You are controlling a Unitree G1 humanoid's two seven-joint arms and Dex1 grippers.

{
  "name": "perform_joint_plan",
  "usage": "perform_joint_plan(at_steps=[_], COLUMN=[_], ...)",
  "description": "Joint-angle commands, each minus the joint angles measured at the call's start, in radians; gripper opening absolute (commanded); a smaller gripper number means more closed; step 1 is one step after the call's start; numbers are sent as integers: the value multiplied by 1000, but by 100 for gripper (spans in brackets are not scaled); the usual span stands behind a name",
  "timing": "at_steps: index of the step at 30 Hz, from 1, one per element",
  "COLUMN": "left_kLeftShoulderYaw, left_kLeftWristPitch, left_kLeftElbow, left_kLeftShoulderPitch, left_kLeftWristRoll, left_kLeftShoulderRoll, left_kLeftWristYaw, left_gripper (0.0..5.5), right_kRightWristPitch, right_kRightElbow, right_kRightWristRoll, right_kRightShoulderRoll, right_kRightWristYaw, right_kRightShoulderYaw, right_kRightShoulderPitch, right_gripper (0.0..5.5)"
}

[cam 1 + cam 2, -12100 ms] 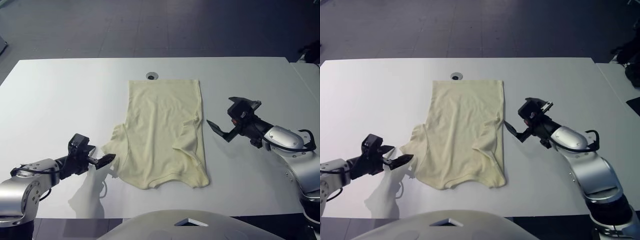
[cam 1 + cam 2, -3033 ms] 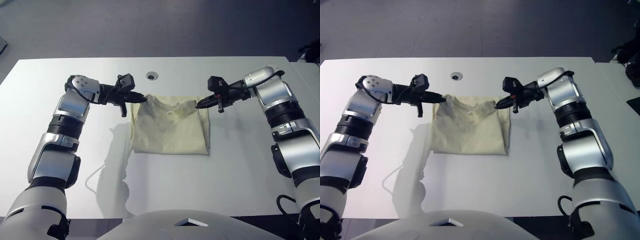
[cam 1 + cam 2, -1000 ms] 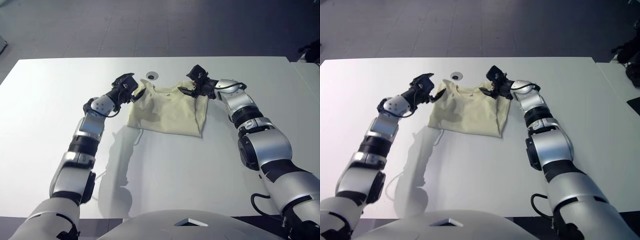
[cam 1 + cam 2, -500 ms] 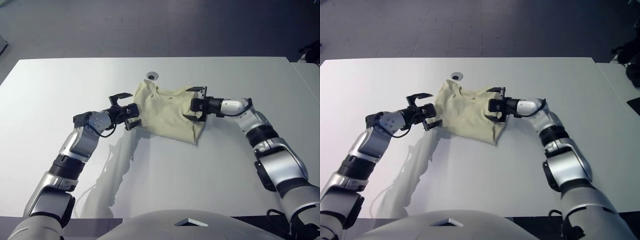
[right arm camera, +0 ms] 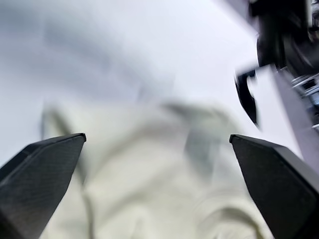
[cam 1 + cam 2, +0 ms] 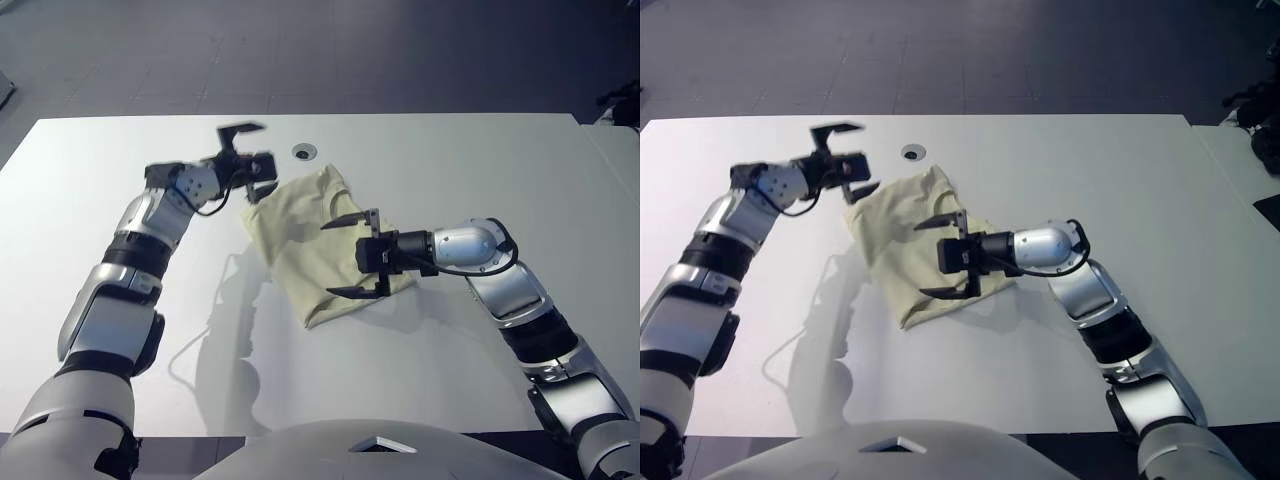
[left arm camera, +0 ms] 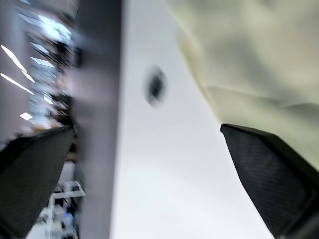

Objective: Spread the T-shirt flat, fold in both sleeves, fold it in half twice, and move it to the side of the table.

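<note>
The pale yellow T-shirt [image 6: 300,235] lies folded into a small packet on the white table [image 6: 100,200], skewed on a diagonal. My right gripper [image 6: 326,259] hovers open over the packet's near right part, one finger above the cloth and one at its near edge. The right wrist view has the T-shirt [image 5: 149,169] between the wide-apart fingers [image 5: 42,169]. My left gripper [image 6: 243,162] is open and raised off the table by the shirt's far left corner, holding nothing. In the left wrist view the T-shirt [image 7: 249,55] lies beyond one fingertip [image 7: 269,174].
A round cable hole [image 6: 303,152] sits in the table just beyond the shirt, also in the left wrist view as the dark hole [image 7: 155,87]. Bare tabletop spreads to the left, right and front. The floor drops away behind the far edge.
The left gripper has lifted away from the shirt toward the far left. The right gripper has swept leftward and nearer over the cloth. The packet has turned to a diagonal.
</note>
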Motion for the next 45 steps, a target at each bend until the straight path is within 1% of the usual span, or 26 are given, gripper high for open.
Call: perform_joint_plan(at_steps=[1, 3, 5, 8, 10, 12, 15, 18, 22, 27, 32, 36, 40, 42, 45], left_kLeftShoulderYaw=[80, 109, 116, 97, 68, 36, -12, -51, -39, 32, 63, 121, 298, 402, 501], left_kLeftWristPitch=[-2, 113, 234, 391, 475, 525, 574, 584, 605, 590, 582, 627, 820, 916, 1013], left_kLeftElbow=[-196, -426, -627, -869, -982, -1039, -1098, -1108, -1131, -1117, -1105, -1164, -1343, -1449, -1634], left_kLeftShoulderPitch=[85, 223, 352, 530, 623, 666, 704, 717, 755, 745, 713, 709, 703, 754, 964], left_kLeftWristRoll=[-134, -189, -208, -215, -204, -190, -172, -162, -176, -208, -241, -336, -538, -613, -654], left_kLeftShoulderRoll=[46, 68, 68, 36, 9, -3, 10, 47, 136, 252, 267, 285, 306, 344, 398], left_kLeftWristYaw=[-87, -136, -153, -146, -136, -142, -179, -235, -325, -407, -437, -486, -503, -513, -534], left_gripper=[540, 540, 540, 540, 540, 540, 540, 540, 540, 540, 540, 540, 540, 540, 540], right_kRightWristPitch=[55, 12, -54, -146, -185, -224, -319, -364, -394, -356, -234, -146, -21, 95, 217], right_kRightElbow=[97, 207, 305, 432, 475, 488, 516, 494, 446, 304, 123, 61, -53, -216, -468], right_kRightWristRoll=[-5, -32, -71, -123, -139, -160, -216, -241, -260, -231, -160, -121, -65, -7, 26], right_kRightShoulderRoll=[-10, -33, -65, -93, -99, -112, -137, -151, -176, -202, -201, -186, -189, -209, -256], right_kRightWristYaw=[-73, -108, -134, -168, -175, -179, -194, -198, -194, -156, -108, -131, -188, -185, -178], right_kRightShoulderYaw=[-96, -128, -135, -126, -116, -104, -73, -61, -54, -53, -72, -131, -257, -314, -369], right_kRightShoulderPitch=[-106, -146, -159, -168, -154, -117, -54, 6, 65, 134, 194, 157, 103, 167, 365], right_gripper=[537, 537, 537, 537, 537, 537, 537, 537, 537, 537, 537, 537, 537, 537, 537])
